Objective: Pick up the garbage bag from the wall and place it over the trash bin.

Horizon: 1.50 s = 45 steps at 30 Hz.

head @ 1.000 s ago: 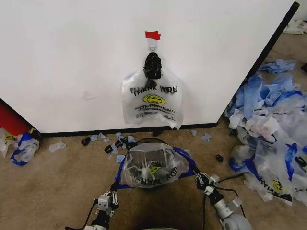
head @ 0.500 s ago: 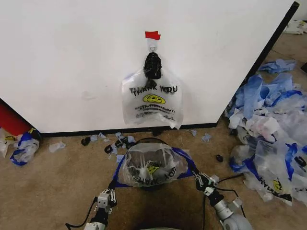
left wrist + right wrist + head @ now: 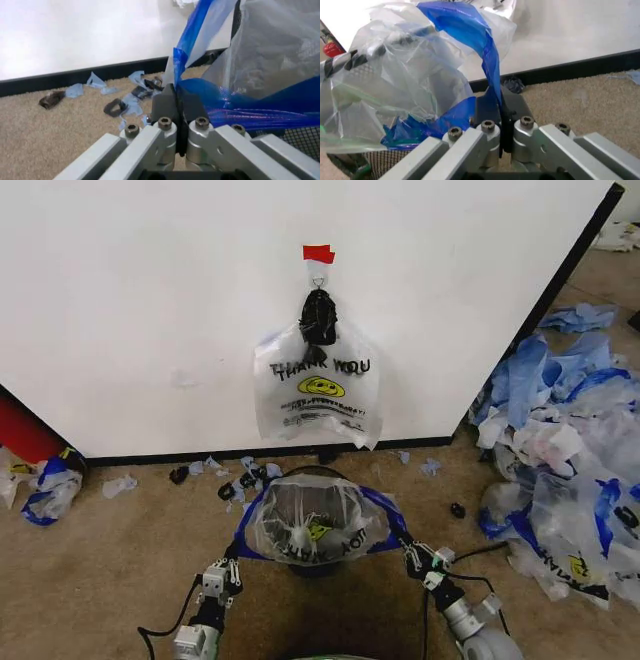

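A see-through garbage bag (image 3: pixel 315 525) with "THANK YOU" lettering and blue film edges is stretched over the black wire-mesh trash bin (image 3: pixel 312 472). My left gripper (image 3: pixel 232 555) is shut on the bag's blue edge (image 3: pixel 192 33) at the bin's left side, seen up close at the left gripper (image 3: pixel 175 92). My right gripper (image 3: pixel 408 552) is shut on the opposite blue edge; the right gripper (image 3: pixel 500 93) pinches a blue strip (image 3: pixel 480 41). Bin mesh (image 3: pixel 360 165) shows under the plastic. Another smiley-face bag (image 3: pixel 318 395) hangs on the white wall (image 3: pixel 150 300) below red tape (image 3: pixel 318 253).
A heap of blue and clear plastic bags (image 3: pixel 560 450) covers the carpet at the right. Small scraps (image 3: pixel 240 478) lie along the wall's black base strip. A red object (image 3: pixel 22 430) and a crumpled bag (image 3: pixel 45 490) sit at the left.
The left gripper has edged slightly forward toward the bin, and the bag now lies a little flatter and tighter over the bin's mouth. The right gripper has barely moved.
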Tool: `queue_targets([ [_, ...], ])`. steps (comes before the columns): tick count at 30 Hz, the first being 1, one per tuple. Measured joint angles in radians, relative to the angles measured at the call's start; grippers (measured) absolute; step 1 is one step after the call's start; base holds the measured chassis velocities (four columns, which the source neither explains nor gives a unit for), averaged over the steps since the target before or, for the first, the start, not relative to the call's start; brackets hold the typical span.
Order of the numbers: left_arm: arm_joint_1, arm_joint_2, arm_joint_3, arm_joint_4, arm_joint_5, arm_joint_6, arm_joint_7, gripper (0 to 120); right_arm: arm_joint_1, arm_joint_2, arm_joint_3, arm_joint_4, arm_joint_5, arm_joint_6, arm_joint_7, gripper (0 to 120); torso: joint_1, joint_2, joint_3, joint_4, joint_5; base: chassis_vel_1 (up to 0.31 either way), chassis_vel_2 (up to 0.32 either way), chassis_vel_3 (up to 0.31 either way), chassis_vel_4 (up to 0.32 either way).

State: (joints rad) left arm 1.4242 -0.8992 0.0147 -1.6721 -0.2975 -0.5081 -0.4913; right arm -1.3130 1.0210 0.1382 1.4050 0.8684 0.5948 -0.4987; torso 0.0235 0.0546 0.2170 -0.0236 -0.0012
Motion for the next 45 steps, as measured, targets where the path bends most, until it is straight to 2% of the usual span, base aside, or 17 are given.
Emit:
queue_targets([
  [23, 0.003, -0.018, 0.008, 0.035, 0.019, 0.001, -0.02, 1, 0.012, 0.008, -0.008, -0.023, 0.0, 0.0, -0.003, 0, 0.0, 0.0, 0.0, 0.0, 0.0, 0.0, 0.0, 0.0, 0.0],
  [27, 0.01, -0.021, 0.003, 0.036, 0.025, 0.001, -0.019, 16, 0.007, 0.006, -0.008, -0.024, 0.0, 0.0, -0.018, 0, 0.0, 0.0, 0.0, 0.0, 0.0002, 0.0, 0.0, 0.0, 0.0],
  [29, 0.012, -0.021, 0.002, 0.035, 0.025, 0.001, -0.019, 19, 0.005, 0.005, -0.008, -0.023, 0.0, 0.0, -0.02, 0, 0.0, 0.0, 0.0, 0.0, 0.0001, 0.0, 0.0, 0.0, 0.0],
  [33, 0.034, -0.021, 0.0, 0.011, 0.025, 0.005, -0.014, 38, -0.007, -0.003, -0.004, -0.018, -0.027, 0.002, -0.035, 4, 0.0, 0.0, 0.0, 0.0, 0.0001, 0.0, 0.0, 0.0, 0.0],
  [35, 0.034, -0.021, 0.0, 0.01, 0.025, 0.005, -0.014, 39, -0.007, -0.003, -0.004, -0.017, -0.029, 0.002, -0.034, 5, 0.0, 0.0, 0.0, 0.0, 0.0001, 0.0, 0.0, 0.0, 0.0],
  [37, 0.042, -0.019, -0.006, 0.0, 0.026, 0.005, -0.014, 52, -0.011, -0.004, 0.0, -0.009, -0.041, 0.003, -0.021, 18, 0.0, 0.0, 0.0, 0.0, 0.0, 0.0, 0.0, 0.0, 0.0],
  [39, 0.049, -0.014, -0.011, -0.009, 0.026, 0.007, -0.014, 59, -0.013, -0.005, 0.002, -0.004, -0.049, 0.003, -0.009, 25, 0.0, 0.0, 0.0, 0.0, 0.0, 0.0, 0.0, 0.0, 0.0],
  [41, 0.053, -0.012, -0.013, -0.013, 0.026, 0.008, -0.014, 63, -0.015, -0.006, 0.004, -0.002, -0.052, 0.003, -0.007, 26, 0.0, 0.0, 0.0, 0.0, 0.0, 0.0, 0.0, 0.0, 0.0],
  [45, 0.089, 0.001, -0.049, -0.04, 0.035, 0.01, -0.015, 82, -0.032, -0.021, 0.009, 0.022, -0.056, -0.001, -0.005, 47, 0.0, 0.0, 0.0, 0.0, 0.0, 0.0, 0.0, 0.0, 0.0],
])
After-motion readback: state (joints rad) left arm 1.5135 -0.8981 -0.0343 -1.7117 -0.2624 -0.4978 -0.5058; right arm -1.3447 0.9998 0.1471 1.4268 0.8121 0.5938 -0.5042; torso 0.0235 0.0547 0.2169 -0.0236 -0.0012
